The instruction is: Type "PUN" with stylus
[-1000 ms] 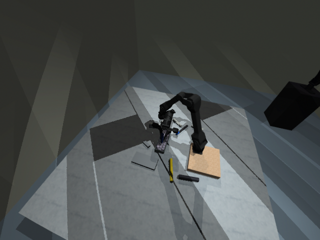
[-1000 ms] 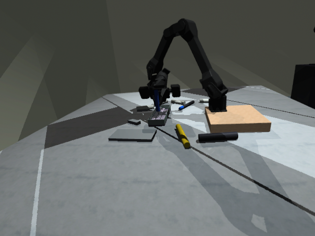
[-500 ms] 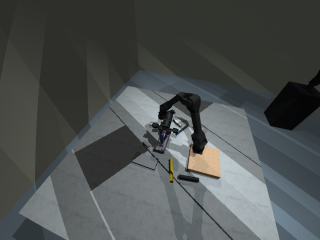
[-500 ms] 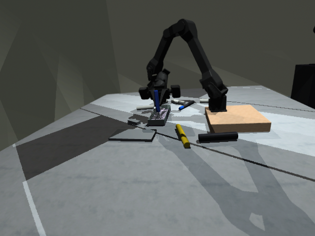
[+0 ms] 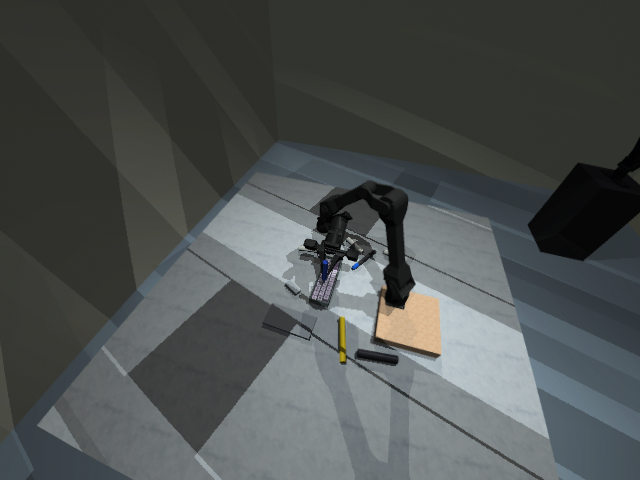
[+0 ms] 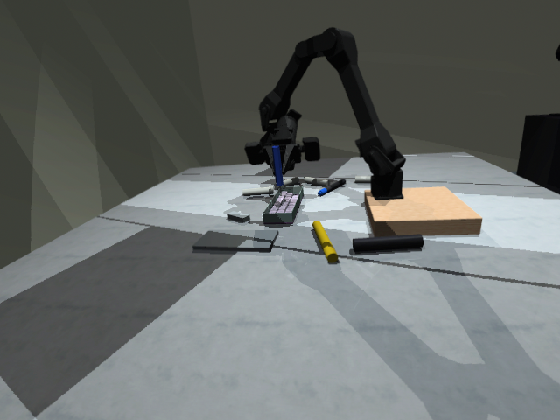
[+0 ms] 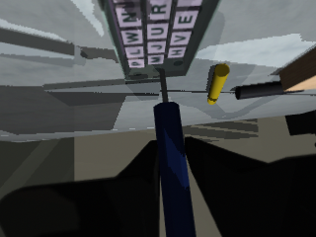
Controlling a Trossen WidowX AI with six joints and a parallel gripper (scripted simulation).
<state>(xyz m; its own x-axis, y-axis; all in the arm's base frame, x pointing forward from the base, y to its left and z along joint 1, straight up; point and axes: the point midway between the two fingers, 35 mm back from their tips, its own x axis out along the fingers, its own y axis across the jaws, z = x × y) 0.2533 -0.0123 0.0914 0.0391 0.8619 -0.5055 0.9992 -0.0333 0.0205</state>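
My gripper point(image 5: 326, 264) point(image 6: 277, 168) point(image 7: 170, 145) is shut on the blue stylus point(image 5: 324, 272) point(image 6: 276, 157) point(image 7: 174, 173), which stands nearly upright between the fingers with its thin grey tip downward. The keyboard point(image 5: 322, 294) point(image 6: 281, 217) point(image 7: 132, 36) is a narrow dark green frame with pink-white lettered keys, below the gripper. In the wrist view P, L, W, N are in the left row, M, J, U, R in the middle and H, V, E at the right. The stylus tip appears over the frame edge just below M; I cannot tell whether it touches anything.
A yellow rod point(image 5: 342, 338) point(image 6: 323, 239) point(image 7: 217, 84) and a black cylinder point(image 5: 377, 356) point(image 6: 388, 242) lie near the wooden board point(image 5: 413, 330) point(image 6: 424, 226) under the arm's base. A dark flat plate point(image 5: 289, 321) point(image 6: 233, 241), small grey block point(image 5: 292, 287) point(image 6: 238, 218) and blue-tipped black pen point(image 5: 364, 258) point(image 6: 332, 186) lie around the keyboard.
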